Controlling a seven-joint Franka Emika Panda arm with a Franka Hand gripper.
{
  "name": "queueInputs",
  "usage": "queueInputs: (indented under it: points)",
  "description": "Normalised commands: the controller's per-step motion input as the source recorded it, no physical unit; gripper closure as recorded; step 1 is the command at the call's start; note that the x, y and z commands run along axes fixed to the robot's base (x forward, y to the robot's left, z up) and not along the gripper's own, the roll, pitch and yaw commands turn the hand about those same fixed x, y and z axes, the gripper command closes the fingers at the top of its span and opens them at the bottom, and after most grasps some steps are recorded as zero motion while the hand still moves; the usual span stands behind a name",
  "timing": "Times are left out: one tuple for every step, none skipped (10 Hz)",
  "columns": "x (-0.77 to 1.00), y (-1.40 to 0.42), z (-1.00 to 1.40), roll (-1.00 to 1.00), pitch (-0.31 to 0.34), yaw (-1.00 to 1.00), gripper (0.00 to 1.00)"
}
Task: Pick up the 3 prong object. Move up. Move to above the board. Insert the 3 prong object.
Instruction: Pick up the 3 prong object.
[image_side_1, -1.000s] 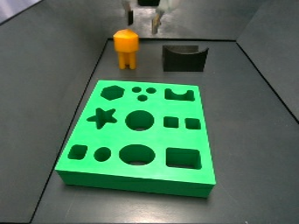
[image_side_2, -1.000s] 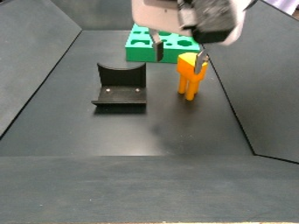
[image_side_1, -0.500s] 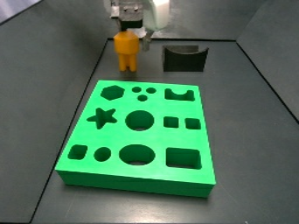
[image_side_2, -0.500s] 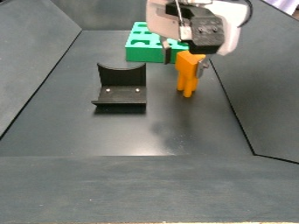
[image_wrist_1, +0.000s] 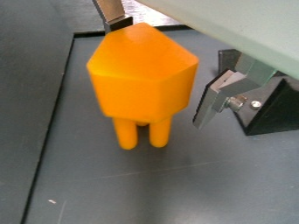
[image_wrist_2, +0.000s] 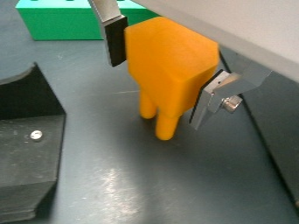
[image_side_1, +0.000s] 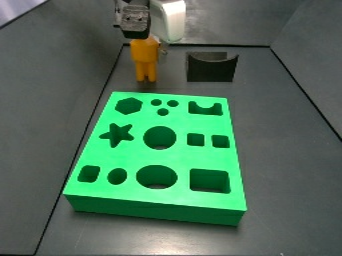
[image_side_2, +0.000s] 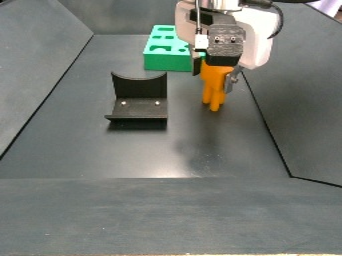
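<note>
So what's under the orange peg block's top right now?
Thin legs show beneath the 3 prong object standing on the dark floor; three are visible. The gripper straddles its top.

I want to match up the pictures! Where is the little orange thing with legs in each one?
Wrist view: the 3 prong object fills the middle, between the pincer's fingers.
Wrist view: the object stands in the middle, between the fingers.
Side view: it stands at the top, beyond the board.
Side view: upper middle, under the pincer.
Shared landmark: the dark block.
</note>
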Motion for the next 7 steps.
queueInputs:
  points:
    - [-0.04, 0.0, -0.09, 0.02, -0.013, 0.0, 0.0]
    - [-0.12, -0.03, -0.09, 0.03, 0.0, -0.31, 0.0]
    - [-0.3, -0.15, -0.08, 0.02, -0.017, -0.65, 0.0]
    - [-0.1, -0.09, 0.0, 0.0, -0.023, -0.49, 0.0]
    - [0.01, 0.0, 0.0, 0.0, 0.0, 0.0, 1.0]
    - [0.0, 0.0, 0.0, 0.0, 0.0, 0.0, 1.0]
    - [0.0, 0.0, 0.0, 0.0, 0.0, 0.0, 1.0]
